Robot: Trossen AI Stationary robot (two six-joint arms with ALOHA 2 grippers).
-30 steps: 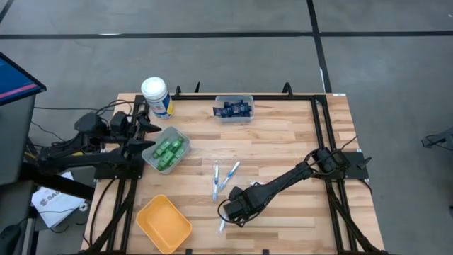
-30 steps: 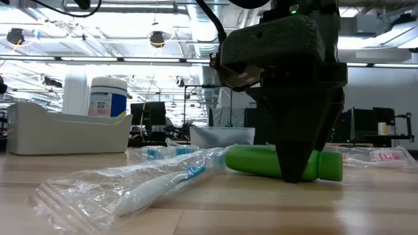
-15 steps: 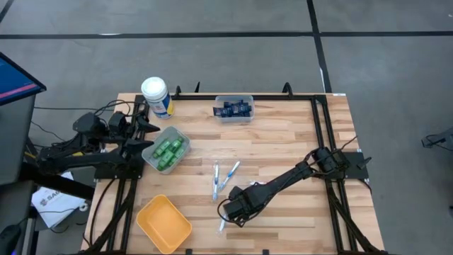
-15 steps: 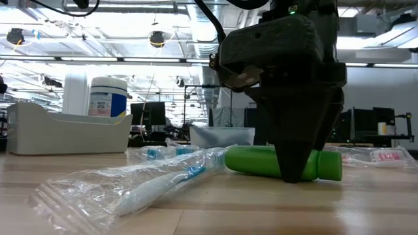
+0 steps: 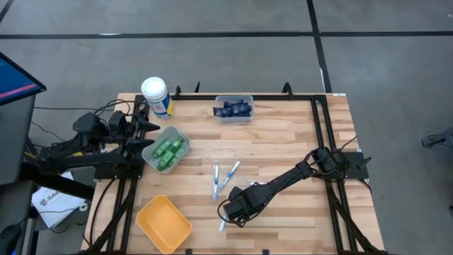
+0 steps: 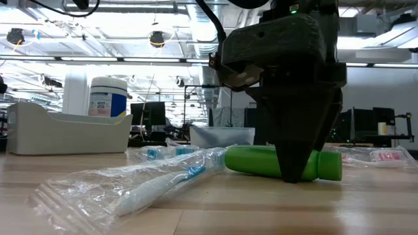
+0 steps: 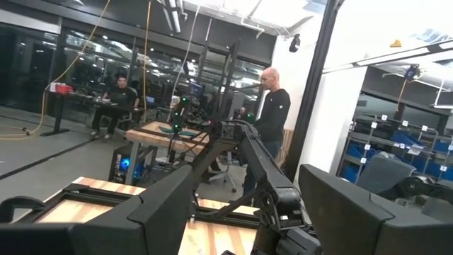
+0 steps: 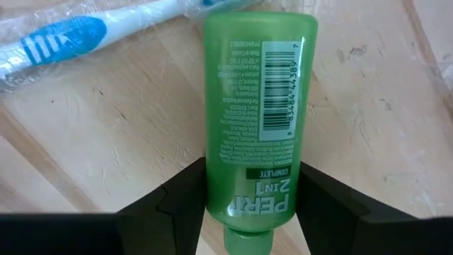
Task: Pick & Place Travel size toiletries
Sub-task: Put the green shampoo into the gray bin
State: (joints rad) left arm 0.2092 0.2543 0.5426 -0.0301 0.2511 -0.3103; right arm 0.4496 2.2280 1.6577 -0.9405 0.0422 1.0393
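Tabletop: green bottle (image 8: 256,113) cap half-hidden

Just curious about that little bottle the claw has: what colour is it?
Bright green bottle with a barcode label, between the right gripper's fingers; clearest in the right wrist view.

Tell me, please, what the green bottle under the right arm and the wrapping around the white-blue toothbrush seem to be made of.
The green bottle, lying on the table between the fingers of the right tool, looks like smooth, slightly glossy opaque plastic: even colour, soft highlights, text and a barcode printed on it. The toothbrush wrapping looks like thin clear plastic film: see-through, crinkled, with bright glints.
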